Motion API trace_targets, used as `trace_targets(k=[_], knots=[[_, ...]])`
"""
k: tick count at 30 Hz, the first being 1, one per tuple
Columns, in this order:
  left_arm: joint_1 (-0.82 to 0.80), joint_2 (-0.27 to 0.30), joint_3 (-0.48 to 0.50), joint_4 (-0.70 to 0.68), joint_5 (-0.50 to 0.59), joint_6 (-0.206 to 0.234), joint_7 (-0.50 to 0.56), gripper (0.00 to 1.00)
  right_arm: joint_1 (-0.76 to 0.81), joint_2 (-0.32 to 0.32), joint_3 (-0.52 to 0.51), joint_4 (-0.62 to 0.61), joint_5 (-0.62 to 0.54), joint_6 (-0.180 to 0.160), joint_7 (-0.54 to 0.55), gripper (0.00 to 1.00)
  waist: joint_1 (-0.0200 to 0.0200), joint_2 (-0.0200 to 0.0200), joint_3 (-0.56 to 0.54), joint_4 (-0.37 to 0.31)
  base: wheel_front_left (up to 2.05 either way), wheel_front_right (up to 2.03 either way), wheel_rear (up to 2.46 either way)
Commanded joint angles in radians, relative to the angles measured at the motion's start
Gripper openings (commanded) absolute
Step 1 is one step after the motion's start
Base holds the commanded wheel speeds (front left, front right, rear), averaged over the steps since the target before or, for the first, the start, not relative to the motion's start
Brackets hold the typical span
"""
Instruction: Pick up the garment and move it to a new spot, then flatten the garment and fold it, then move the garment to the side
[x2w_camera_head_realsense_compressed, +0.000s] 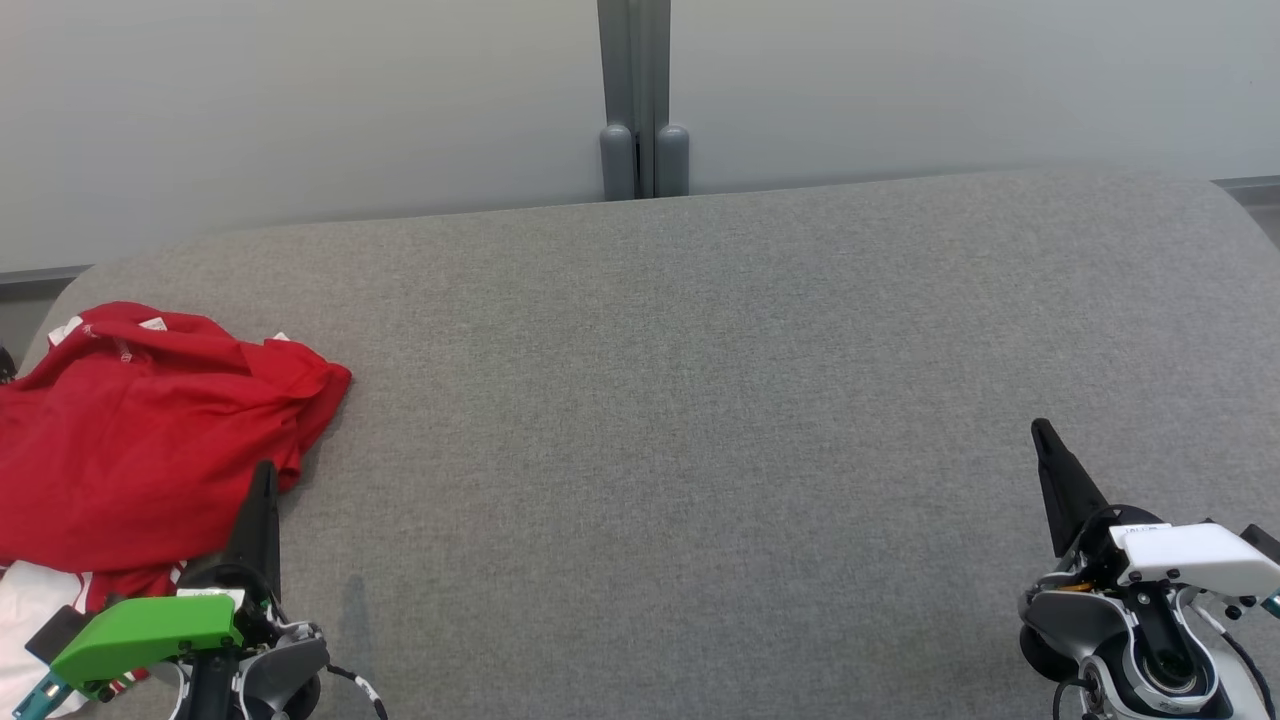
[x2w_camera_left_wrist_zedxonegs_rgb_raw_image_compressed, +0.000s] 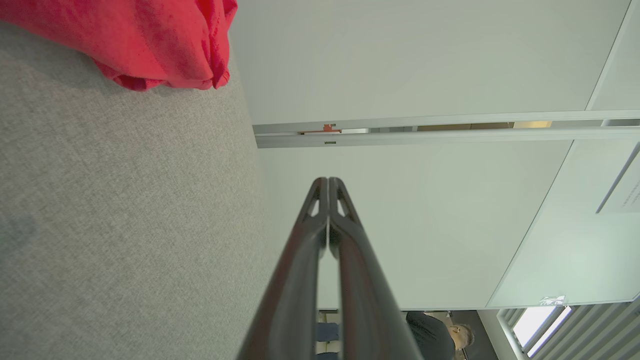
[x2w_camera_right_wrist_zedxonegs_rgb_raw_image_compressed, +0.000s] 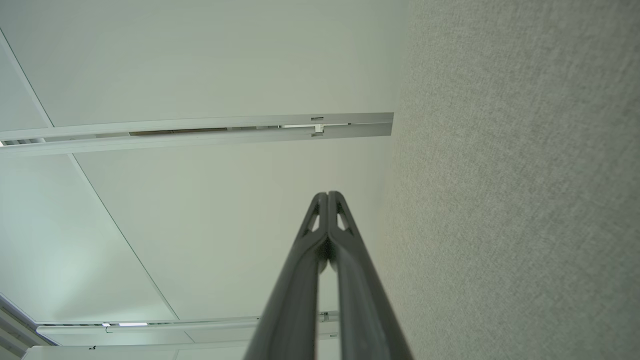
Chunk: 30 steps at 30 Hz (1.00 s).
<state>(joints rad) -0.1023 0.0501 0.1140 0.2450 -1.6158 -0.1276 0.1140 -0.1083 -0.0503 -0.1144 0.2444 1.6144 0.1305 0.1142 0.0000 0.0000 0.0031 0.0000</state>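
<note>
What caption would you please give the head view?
Red garment crumpled left on grey surface; left claw and right claw shut, empty.

Two long dark fingers of the right gripper (x2w_camera_right_wrist_zedxonegs_rgb_raw_image_compressed: 327, 196) rise from the middle of the bottom edge and narrow towards the centre, their tips pressed together with no gap. Each finger has a small slot just below its tip. The right third of the view is the grey woven table top, its edge running from top to bottom just beside the fingers. To the left is a pale, plain wall (x2w_camera_right_wrist_zedxonegs_rgb_raw_image_compressed: 200, 60). A light metal rail (x2w_camera_right_wrist_zedxonegs_rgb_raw_image_compressed: 200, 127) crosses the wall and ends at the table top's edge. A thin diagonal seam (x2w_camera_right_wrist_zedxonegs_rgb_raw_image_compressed: 100, 200) divides the wall's panels.
</note>
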Motion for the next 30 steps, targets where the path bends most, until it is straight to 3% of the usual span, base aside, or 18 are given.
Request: trace_targets(k=[1, 20, 21, 30], knots=[[-0.012, 0.001, 0.001, 0.001, 0.006, -0.007, 0.002, 0.0, 0.002, -0.001, 0.0, 0.002, -0.003, 0.001, 0.001, 0.0, 0.0, 0.0, 0.0, 0.0, 0.0, 0.0, 0.0], [-0.012, 0.001, 0.001, 0.001, 0.006, -0.007, 0.002, 0.0, 0.002, -0.001, 0.0, 0.002, -0.003, 0.0, 0.001, 0.0, 0.0, 0.0, 0.0, 0.0, 0.0, 0.0, 0.0], [0.001, 0.0, 0.0, 0.002, 0.0, 0.0, -0.001, 1.0, 0.001, 0.001, 0.0, 0.003, 0.0, 0.0, -0.001, 1.0, 0.0, 0.0, 0.0, 0.0, 0.0, 0.0, 0.0], [0.023, -0.005, -0.017, 0.003, 0.014, 0.001, -0.034, 1.0, 0.016, 0.006, 0.015, 0.002, -0.025, 0.0, -0.034, 1.0, 0.0, 0.0, 0.001, -0.001, 0.0, 0.0, 0.0]])
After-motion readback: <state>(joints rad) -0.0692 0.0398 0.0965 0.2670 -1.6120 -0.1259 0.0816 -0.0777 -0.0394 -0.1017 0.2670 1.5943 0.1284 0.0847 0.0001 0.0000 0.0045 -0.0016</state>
